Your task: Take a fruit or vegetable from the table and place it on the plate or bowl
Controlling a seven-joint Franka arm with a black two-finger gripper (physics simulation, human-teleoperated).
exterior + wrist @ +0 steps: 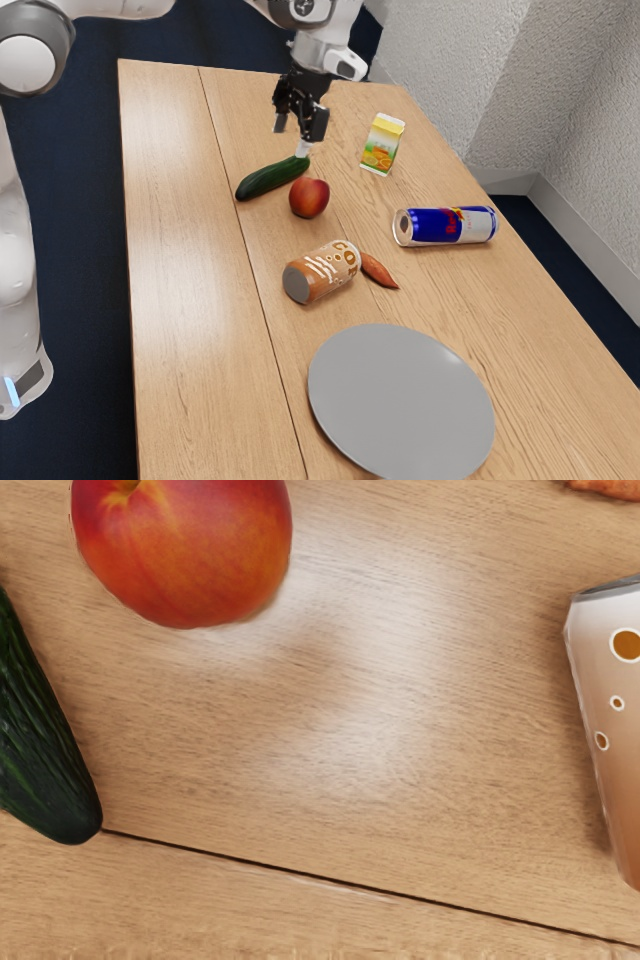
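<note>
Cucumber (272, 177) and peach (309, 197) both lie on the table (190, 300), neither on the grey plate (400, 400) — nothing grasped yet, with the gripper (300, 135) hovering above the cucumber's end, open and empty.

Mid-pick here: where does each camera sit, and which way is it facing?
Exterior view: beside the arm, raised over the light wooden table, looking down across it; the white arm and black tool hang over the dark green cucumber.
Wrist view: on the hand, facing down at the tabletop.
Both share the cucumber and the round red-orange peach.
</note>
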